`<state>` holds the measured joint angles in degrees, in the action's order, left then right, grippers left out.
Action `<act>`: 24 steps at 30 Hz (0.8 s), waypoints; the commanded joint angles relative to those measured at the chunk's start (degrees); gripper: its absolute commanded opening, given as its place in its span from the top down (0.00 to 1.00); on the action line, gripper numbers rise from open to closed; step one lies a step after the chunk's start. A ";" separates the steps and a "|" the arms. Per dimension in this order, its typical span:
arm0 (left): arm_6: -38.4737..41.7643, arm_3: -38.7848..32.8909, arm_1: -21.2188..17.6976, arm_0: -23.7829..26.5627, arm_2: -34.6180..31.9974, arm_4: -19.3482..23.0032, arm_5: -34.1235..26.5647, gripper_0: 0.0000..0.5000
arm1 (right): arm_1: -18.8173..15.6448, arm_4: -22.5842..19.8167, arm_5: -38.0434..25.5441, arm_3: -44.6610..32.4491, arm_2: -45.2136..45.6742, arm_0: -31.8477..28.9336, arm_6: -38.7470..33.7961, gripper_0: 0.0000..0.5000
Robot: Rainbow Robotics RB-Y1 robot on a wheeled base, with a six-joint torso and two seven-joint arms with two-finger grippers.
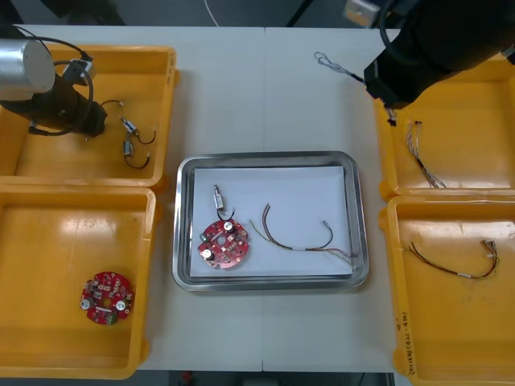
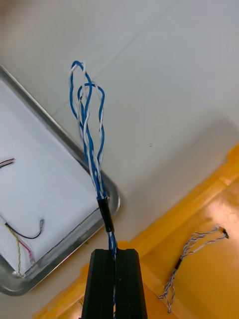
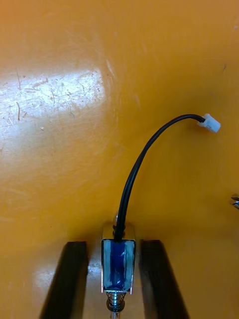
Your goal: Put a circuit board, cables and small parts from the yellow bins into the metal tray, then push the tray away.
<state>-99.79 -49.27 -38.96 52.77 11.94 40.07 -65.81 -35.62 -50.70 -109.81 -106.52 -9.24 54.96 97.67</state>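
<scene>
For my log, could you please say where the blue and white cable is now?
In the right wrist view the cable is held by the right pincer over the table, between metal tray and far right yellow bin.

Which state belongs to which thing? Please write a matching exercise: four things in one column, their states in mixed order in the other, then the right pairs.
Things
1. right gripper
2. left gripper
3. metal tray
4. near left yellow bin

States
A. holds one circuit board alone
B. open, fingers either side of a small metal part, over the far left bin
C. shut on a twisted blue and white cable, by the far right bin
D. white inside, with cables lying in it

Pairs: 1-C, 2-B, 3-D, 4-A
</scene>
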 commanded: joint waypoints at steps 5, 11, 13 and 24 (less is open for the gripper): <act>-7.08 0.06 0.72 2.43 0.63 -0.70 0.60 1.00 | -2.00 2.89 -0.19 -6.51 -11.50 -3.54 8.41 1.00; -6.73 0.06 0.64 2.43 0.37 -0.87 0.51 1.00 | -1.65 7.11 3.64 -6.69 -16.69 -5.74 15.62 1.00; -6.56 0.06 0.64 2.43 -0.16 -0.96 0.34 1.00 | -1.03 8.87 5.14 -6.69 -18.09 -6.26 17.55 1.00; -4.71 -6.80 -0.59 2.43 -6.23 -3.16 -11.79 1.00 | 2.31 14.84 14.36 -2.55 -26.44 -6.53 20.71 1.00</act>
<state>-99.80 -52.00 -38.95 53.03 7.58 38.14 -75.12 -34.21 -37.36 -97.86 -109.84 -32.83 48.51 116.62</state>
